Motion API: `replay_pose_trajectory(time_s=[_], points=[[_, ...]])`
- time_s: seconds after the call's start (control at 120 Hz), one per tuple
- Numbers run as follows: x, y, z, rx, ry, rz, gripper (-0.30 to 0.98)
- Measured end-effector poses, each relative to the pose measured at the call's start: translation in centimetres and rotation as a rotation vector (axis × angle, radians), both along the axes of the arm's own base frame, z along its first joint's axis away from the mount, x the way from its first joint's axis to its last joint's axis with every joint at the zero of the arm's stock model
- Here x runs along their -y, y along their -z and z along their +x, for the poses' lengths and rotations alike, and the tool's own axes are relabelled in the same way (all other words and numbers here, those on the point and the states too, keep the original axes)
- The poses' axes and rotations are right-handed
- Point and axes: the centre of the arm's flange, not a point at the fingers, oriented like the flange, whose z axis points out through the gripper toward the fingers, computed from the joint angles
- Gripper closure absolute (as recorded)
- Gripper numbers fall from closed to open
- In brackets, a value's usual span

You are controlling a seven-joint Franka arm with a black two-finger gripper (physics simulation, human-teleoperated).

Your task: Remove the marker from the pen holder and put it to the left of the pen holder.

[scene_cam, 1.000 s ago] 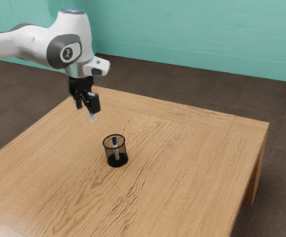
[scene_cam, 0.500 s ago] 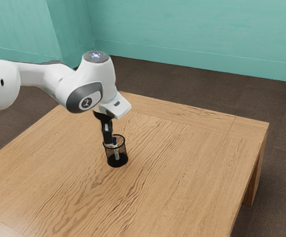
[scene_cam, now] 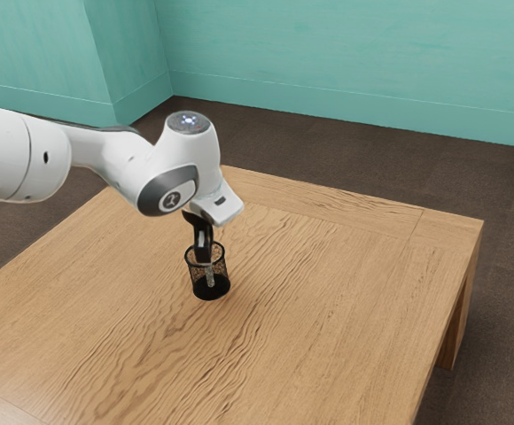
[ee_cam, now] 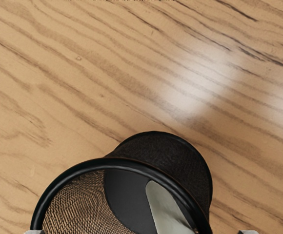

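My gripper is at the mouth of the black mesh pen holder, pointing down and hiding the marker's blue top. The pale lower part of the marker shows through the mesh. From the wrist, the open gripper has its two tips far apart at the lower edge. Between them lie the round rim of the pen holder and the whitish marker, which leans inside. Neither tip is seen touching the marker.
The pen holder stands upright on a wooden table. The table's far edge runs in front of a teal wall, and its corner is toward the exterior view's right.
My gripper came down from above the table to the pen holder, then shifted slightly toward the exterior view's right, over the marker. The holder has stayed in place.
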Motion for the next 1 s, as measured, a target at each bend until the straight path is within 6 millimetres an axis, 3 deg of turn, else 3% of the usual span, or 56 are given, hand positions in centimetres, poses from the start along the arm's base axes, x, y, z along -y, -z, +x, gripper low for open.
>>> replay_pose_trajectory(time_s=[0.167, 0.383, 0.467, 0.608, 0.692, 0.75, 0.817, 1.0], points=[[0.2, 0.0, 0.0, -0.001, 0.014, 0.005, 0.57], [-0.3, -0.8, 0.0, -0.003, -0.001, 0.009, 0.71], [-0.4, -4.5, 1.2, 0.025, -0.021, 0.018, 0.74], [0.2, -15.8, 3.2, 0.09, -0.068, 0.032, 0.76], [-1.4, -17.8, 3.6, 0.04, -0.123, 0.055, 0.76], [-3.6, -17.1, 3.8, -0.024, -0.173, 0.076, 0.76], [-6.5, -14.2, 4.9, -0.122, -0.231, 0.105, 0.76], [-11.2, -7.9, 7.0, -0.304, -0.328, 0.15, 0.78]])
